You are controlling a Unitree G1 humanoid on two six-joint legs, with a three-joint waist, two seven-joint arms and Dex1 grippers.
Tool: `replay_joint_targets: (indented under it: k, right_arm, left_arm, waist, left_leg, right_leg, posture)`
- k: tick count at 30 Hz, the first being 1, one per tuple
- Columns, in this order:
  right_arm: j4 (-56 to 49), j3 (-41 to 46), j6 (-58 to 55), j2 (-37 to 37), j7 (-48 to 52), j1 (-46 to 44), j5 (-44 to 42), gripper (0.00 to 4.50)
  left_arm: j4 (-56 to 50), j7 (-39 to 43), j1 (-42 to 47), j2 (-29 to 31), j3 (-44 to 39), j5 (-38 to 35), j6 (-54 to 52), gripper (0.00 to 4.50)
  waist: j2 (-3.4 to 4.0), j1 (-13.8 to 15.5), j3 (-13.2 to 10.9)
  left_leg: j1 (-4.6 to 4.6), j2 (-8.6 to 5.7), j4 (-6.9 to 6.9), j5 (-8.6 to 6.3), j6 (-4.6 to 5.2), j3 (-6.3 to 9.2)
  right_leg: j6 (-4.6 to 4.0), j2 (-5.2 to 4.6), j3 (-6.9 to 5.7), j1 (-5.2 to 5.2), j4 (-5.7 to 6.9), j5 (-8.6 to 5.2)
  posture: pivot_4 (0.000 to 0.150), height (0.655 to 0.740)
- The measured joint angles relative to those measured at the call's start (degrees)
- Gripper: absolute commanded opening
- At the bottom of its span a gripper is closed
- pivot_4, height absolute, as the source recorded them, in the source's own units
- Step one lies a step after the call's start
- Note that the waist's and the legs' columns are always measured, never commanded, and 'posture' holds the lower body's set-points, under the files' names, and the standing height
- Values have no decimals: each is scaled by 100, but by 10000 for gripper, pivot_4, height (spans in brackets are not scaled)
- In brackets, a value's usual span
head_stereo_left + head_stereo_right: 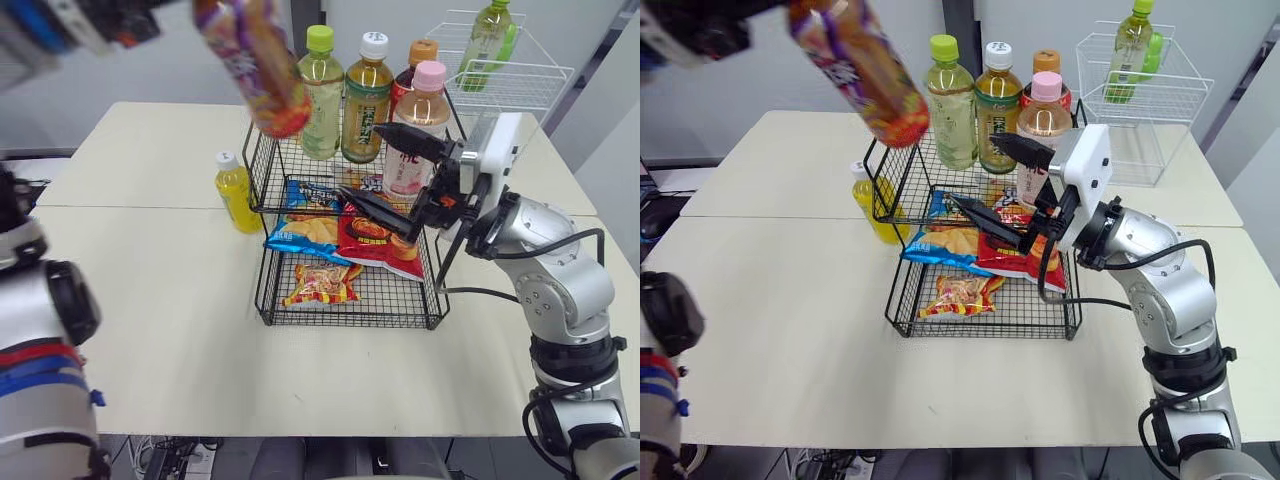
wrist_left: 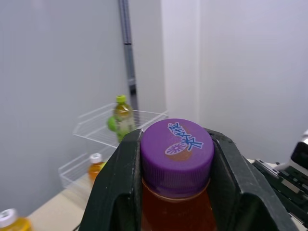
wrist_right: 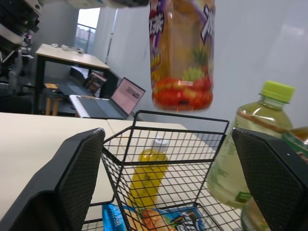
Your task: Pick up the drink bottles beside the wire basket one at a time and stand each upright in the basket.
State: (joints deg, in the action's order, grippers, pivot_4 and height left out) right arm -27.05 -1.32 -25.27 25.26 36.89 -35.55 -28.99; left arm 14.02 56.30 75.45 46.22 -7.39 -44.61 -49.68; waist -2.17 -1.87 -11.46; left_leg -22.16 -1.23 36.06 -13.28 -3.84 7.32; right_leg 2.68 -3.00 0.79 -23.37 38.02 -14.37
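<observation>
The left gripper (image 2: 177, 161) is clamped on the cap of the purple-capped bottle (image 1: 256, 62), a black finger (image 2: 118, 183) pressed to either side of the cap, as seen in the left wrist view. In the head views the bottle is held in the air at the upper left of the frame, its long axis steep but tilted, cap end toward the top left corner and base pointing down and to the right, over the left rim of the black wire basket (image 1: 262, 195). In the right wrist view the red-banded base is seen hanging clear above that rim. The right gripper (image 1: 360, 160) is spread wide at the basket's right side, nothing held between its fingers. On the basket's upper tier four bottles are stood upright: a green-capped bottle (image 1: 321, 92), a white-capped bottle (image 1: 368, 98), an orange-capped bottle (image 1: 421, 55) and a pink-capped bottle (image 1: 424, 115). Snack bags (image 1: 312, 230) are laid in the lower tier. A yellow bottle (image 1: 236, 192) is stood on the table (image 1: 140, 300) just beside the basket's left side. At the upper right, a white wire basket (image 1: 520, 85) is seen with a green bottle (image 1: 489, 40) in it.
</observation>
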Motion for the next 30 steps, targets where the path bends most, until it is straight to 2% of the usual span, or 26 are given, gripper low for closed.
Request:
replay_joint_targets:
  k: [8, 12, 18, 20, 27, 30]
  right_arm:
    - [-664, 220, -187, 160, -577, 484, 92, 45000]
    - [-895, 249, -333, 238, -789, 602, 89, 45000]
    - [-1095, 324, -470, 349, -959, 708, 70, 45000]
    - [-1107, 352, -505, 351, -978, 708, 66, 45000]
    - [-1104, 352, -540, 357, -935, 689, 5, 45000]
    - [-1064, 350, -540, 368, -852, 613, -62, 45000]
  left_arm:
    - [337, 323, -40, -1189, 760, 815, 826, 13483]
    - [646, 458, -110, -1455, 1063, 1275, 1233, 13483]
    - [971, 593, -60, -1543, 1039, 1582, 1580, 13483]
    - [1022, 635, -46, -1604, 1033, 1614, 1618, 20955]
    - [1019, 660, -47, -1626, 822, 1574, 1497, 43004]
    - [795, 569, -62, -1571, 607, 1509, 1339, 44284]
  waist:
    - [0, -31, 0]
    - [2, -74, -1]
    - [2, -85, -1]
    - [2, -83, -1]
    - [2, -95, -1]
    - [2, -104, -1]
  left_leg:
    - [-74, -2, 7, 2, -2, -11]
    - [-74, -2, 5, 1, 1, -15]
    - [-73, -3, 8, 1, 2, -14]
    - [-71, -4, 9, 1, 2, -13]
    - [-72, -3, 10, 1, 2, -12]
    - [-72, -3, 10, 1, 2, -12]
  right_leg:
    - [-24, -3, 11, -76, 12, 16]
    - [-24, -2, 13, -79, 12, 16]
    - [-23, -3, 11, -73, 11, 17]
    - [-21, -3, 11, -70, 11, 17]
    - [-21, -2, 11, -72, 12, 17]
    - [-21, -2, 11, -71, 13, 18]
  posture:
    - [1500, 7400]
    - [1500, 7400]
    - [1500, 7400]
    - [1500, 7400]
    - [1500, 7400]
    - [1500, 7400]
